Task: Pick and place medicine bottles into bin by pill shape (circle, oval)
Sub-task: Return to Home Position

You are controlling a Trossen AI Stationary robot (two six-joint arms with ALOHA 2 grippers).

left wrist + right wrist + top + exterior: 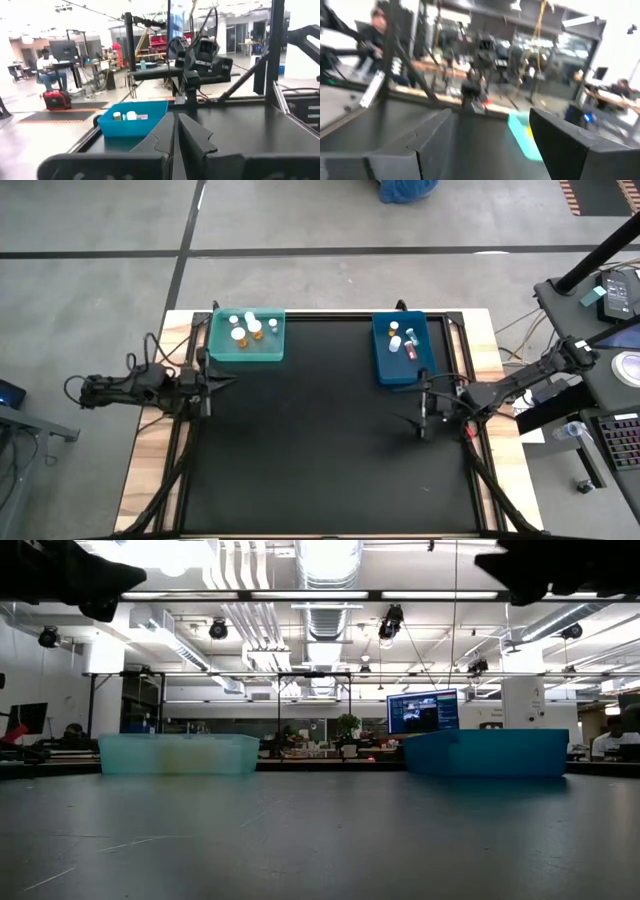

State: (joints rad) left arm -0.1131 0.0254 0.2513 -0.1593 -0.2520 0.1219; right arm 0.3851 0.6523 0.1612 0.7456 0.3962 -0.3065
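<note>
– Bottles first: where are they sitting?

– The medicine bottles [250, 328] are all lying inside bins. One bunch is in the light blue bin [245, 354] at the upper left of the high view, and the rest are in the blue bin [396, 373] at the upper right. I am seeing none on the black desk [320, 460].

– And the arms?

– The left arm [150, 385] is reaching in from the left edge. The left jaws are pressed together with nothing between them (the left wrist view is showing the two fingers meeting), and they are hanging just beside the light blue bin's lower left corner. The right arm [510, 385] is reaching in from the right edge. The right jaws are spread wide, gripping nothing, just below the blue bin.

– So what is worrying you?

– Sorting is looking finished to me, with only the pull-back to home remaining. Both sets of jaws are hovering near a bin wall. An arm swinging sideways before lifting could be clipping a rim, shoving the bin or tipping bottles out. The spread right jaws are making the wider target.
</note>
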